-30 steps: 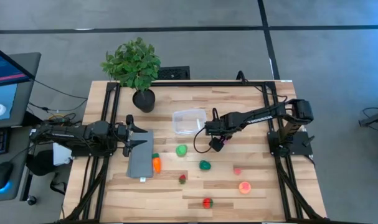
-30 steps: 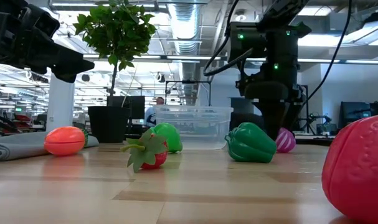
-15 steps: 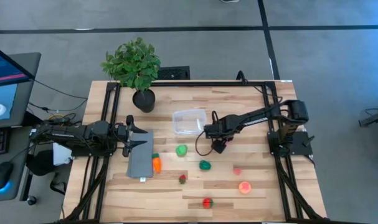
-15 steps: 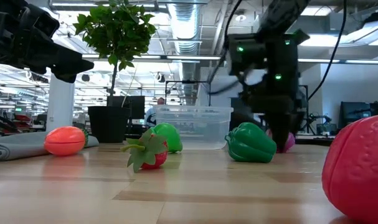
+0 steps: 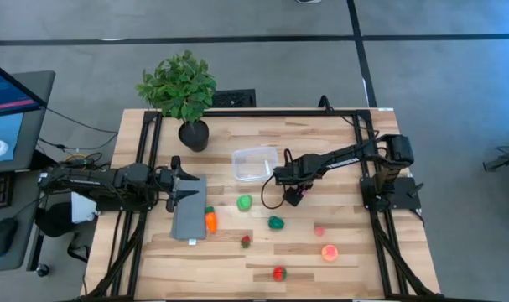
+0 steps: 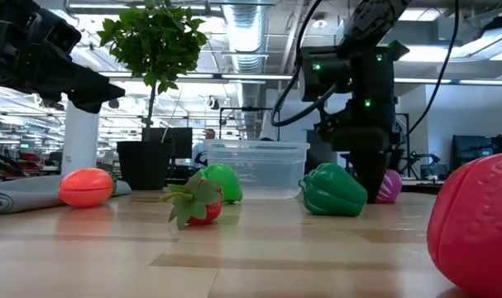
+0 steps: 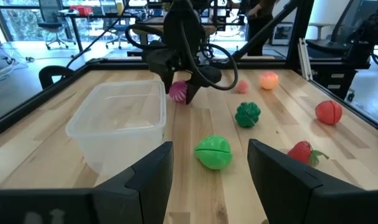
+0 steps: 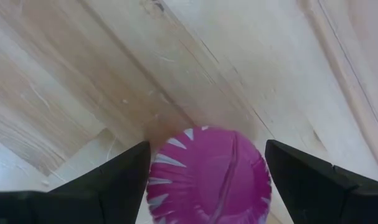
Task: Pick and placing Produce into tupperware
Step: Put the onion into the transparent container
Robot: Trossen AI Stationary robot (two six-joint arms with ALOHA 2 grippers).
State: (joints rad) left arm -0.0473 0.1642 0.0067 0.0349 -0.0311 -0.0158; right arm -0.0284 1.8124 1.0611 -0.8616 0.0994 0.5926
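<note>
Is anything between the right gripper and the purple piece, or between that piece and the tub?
Nothing visible. The right gripper is open with its fingers either side of the purple piece. The tub sits just beside it on the table, with only bare wood between them.

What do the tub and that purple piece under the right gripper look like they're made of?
The tupperware looks like thin clear plastic: the table shows through its cloudy walls. The purple produce, between the open fingers of the right gripper, seems moulded plastic with a smooth, slightly glossy skin and painted white streaks; it could be rubbery.
</note>
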